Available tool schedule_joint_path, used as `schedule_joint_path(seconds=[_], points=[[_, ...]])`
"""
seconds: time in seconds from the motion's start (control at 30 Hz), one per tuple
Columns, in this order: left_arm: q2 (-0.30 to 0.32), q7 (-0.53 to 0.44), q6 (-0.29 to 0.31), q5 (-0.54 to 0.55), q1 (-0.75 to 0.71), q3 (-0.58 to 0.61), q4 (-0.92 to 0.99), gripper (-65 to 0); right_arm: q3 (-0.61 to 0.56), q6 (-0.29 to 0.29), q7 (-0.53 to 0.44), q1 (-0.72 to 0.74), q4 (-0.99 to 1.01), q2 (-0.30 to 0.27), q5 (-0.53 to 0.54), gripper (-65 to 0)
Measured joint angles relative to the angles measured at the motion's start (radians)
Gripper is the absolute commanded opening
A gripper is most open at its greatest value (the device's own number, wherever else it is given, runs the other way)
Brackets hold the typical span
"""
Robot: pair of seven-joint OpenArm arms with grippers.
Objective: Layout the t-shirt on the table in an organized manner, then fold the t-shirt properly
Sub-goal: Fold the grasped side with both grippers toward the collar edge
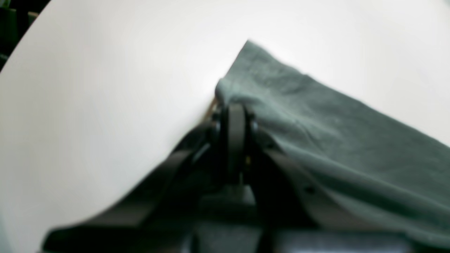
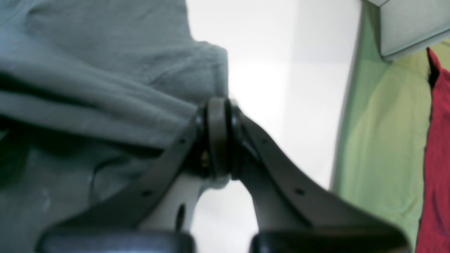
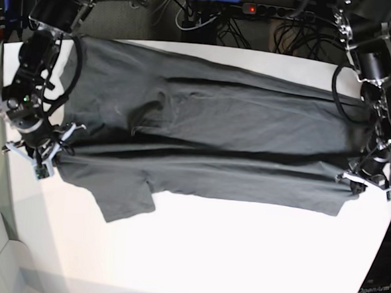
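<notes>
Base view: wrinkly dark charcoal-grey cloth t-shirt (image 3: 209,141) spread across large white smooth table (image 3: 242,255), pinched by left gripper (image 3: 361,178) and right gripper (image 3: 57,150). Mid-fold probably; next, carrying held edge across evenly.

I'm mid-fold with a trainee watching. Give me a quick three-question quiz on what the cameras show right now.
1. True or false: the dark charcoal-grey cloth t-shirt lies bunched in a heap at one corner of the large white smooth-topped table.
2. Multiple choice: the right gripper is A) open above bare table, B) shut on the shirt's edge, C) out of every view.
3. Fill in: in the base view, one short ______ sticks out from the shirt's near edge onto the table.

Key:
1. False; it is stretched lengthwise between the right gripper and the left gripper.
2. B.
3. Sleeve.
</notes>
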State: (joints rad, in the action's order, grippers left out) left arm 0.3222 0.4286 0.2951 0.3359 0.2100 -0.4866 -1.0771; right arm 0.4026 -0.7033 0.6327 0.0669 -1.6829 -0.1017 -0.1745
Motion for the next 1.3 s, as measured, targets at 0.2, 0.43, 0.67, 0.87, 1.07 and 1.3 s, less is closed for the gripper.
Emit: schedule_joint_path(seconds=[0.2, 0.43, 0.67, 0.87, 1.07, 1.3], points=[[0.001, 0.007, -0.004, 0.012, -0.030, 0.000, -0.018, -64.8, 0.000, 0.001, 0.000, -0.108, -0.127, 0.011, -0.003, -65.0], [0.002, 0.002, 0.000, 0.013, -0.027, -0.001, -0.021, -64.8, -0.044, -0.002, -0.004, -0.216, -0.188, 0.013, 0.014, -65.0], [0.002, 0.000, 0.000, 0.014, -0.030, -0.001, -0.021, -64.8, -0.053, 0.002, -0.007, -0.322, -0.275, -0.012, 0.067, -65.0], [-0.002, 0.002, 0.011, 0.021, -0.080, -0.027, -0.108, -64.8, -0.103, -0.001, -0.006, -0.425, -0.274, -0.067, 0.081, -65.0], [-0.004, 0.087, -0.001, 0.017, -0.113, -0.102, -0.189, -64.8, -0.108, 0.000, -0.013, -0.436, -0.274, -0.112, 0.116, -65.0], [-0.054, 0.169, 0.003, 0.020, -0.166, -0.198, -0.344, -64.8, -0.108, 0.000, -0.013, -0.433, -0.270, -0.111, 0.116, -65.0]])
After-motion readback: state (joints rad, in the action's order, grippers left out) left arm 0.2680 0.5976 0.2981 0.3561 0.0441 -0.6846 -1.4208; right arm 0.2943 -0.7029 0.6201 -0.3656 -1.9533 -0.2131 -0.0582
